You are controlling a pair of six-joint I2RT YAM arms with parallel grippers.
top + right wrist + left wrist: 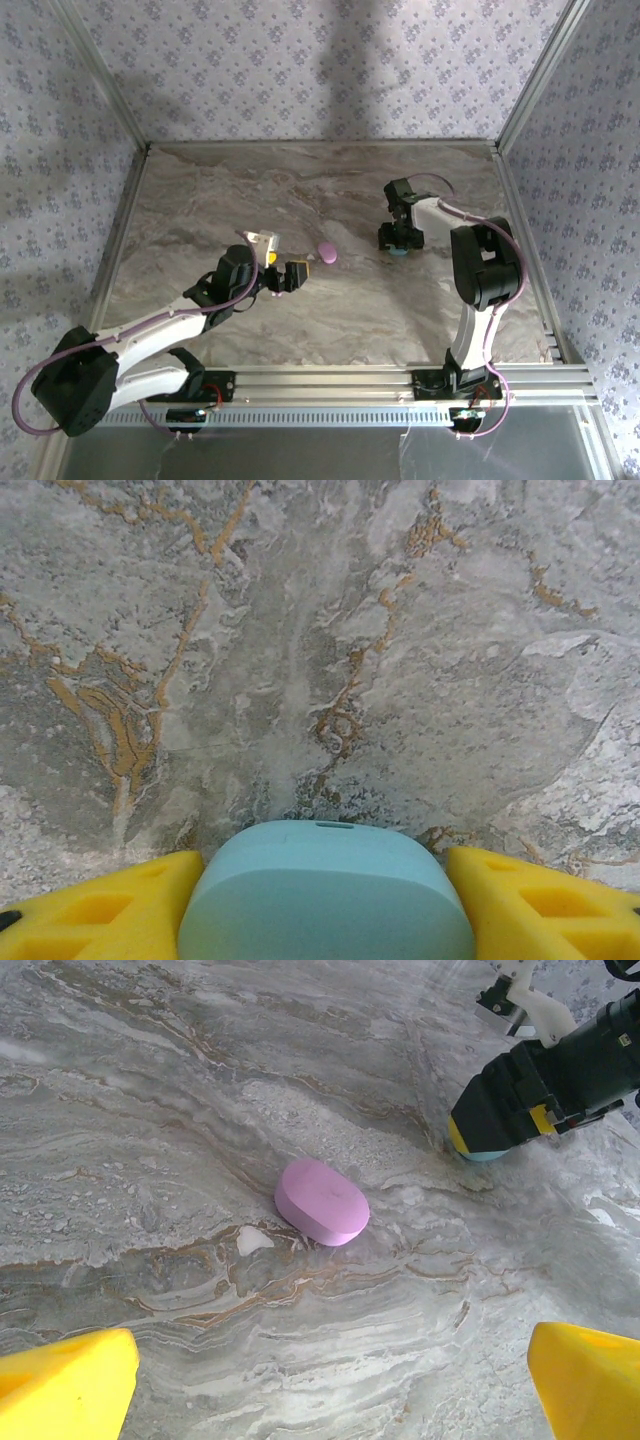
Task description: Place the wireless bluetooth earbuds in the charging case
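Right wrist view: the right gripper (322, 865) clamps the smooth teal oval plastic case (325, 910) on the marble table's (150, 1110) right. Mid-table, the left gripper (284, 266) gapes wide left of the pink oval case (322, 1201). Light, hard, slippery shells: pinch across the width.

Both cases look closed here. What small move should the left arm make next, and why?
Probably lower the left gripper, jaws open, until it straddles the pink case, which lies closed and untouched on the table ahead of it. The right gripper has its fingers against both sides of the teal case, so the pink one seems next to secure.
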